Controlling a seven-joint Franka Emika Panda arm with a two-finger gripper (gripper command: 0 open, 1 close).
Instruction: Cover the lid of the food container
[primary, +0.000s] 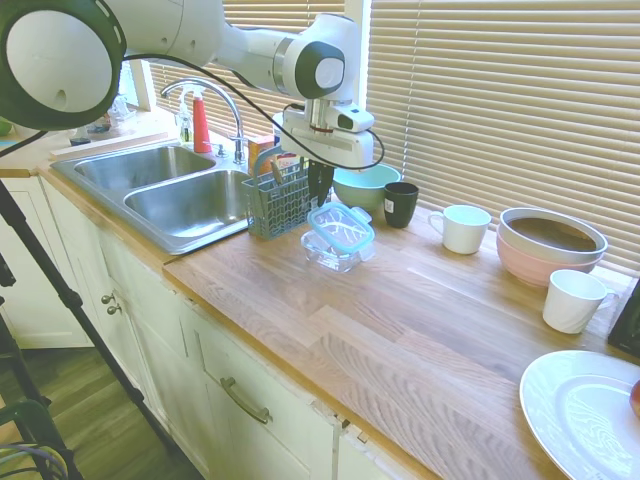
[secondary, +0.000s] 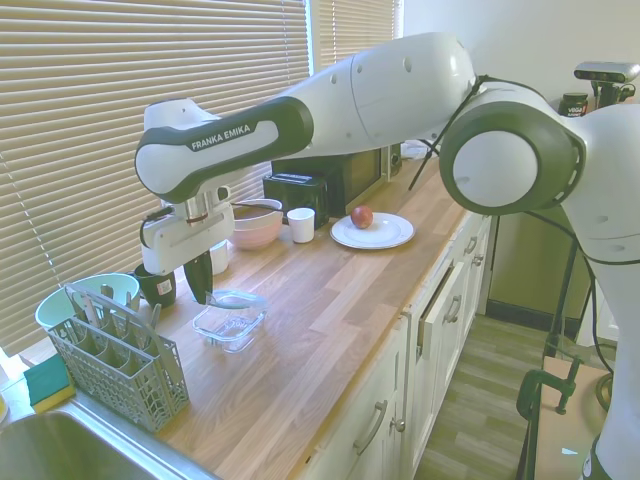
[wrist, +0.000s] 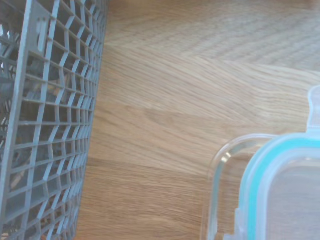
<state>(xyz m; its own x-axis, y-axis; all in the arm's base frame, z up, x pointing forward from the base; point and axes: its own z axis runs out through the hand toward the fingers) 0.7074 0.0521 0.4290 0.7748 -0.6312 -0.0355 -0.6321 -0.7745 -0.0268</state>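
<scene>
The lid (primary: 342, 227), clear with a teal rim, is held tilted over the small clear food container (primary: 333, 252) on the wooden counter. My gripper (primary: 320, 186) stands at the lid's edge on the side nearest the cutlery basket, its dark fingers shut on that edge. From the other side, the gripper (secondary: 201, 280) comes down with the lid (secondary: 236, 298) above the food container (secondary: 229, 324). The wrist view has the lid (wrist: 285, 190) slightly offset over the container's glass rim (wrist: 216, 175).
A grey cutlery basket (primary: 279, 200) stands close beside the container, with the sink (primary: 175, 190) next to it. A mint-green bowl (primary: 367, 183), a black mug (primary: 401, 203), white cups (primary: 464, 227), a pink bowl (primary: 551, 245) and a white plate (primary: 580, 410) line the counter.
</scene>
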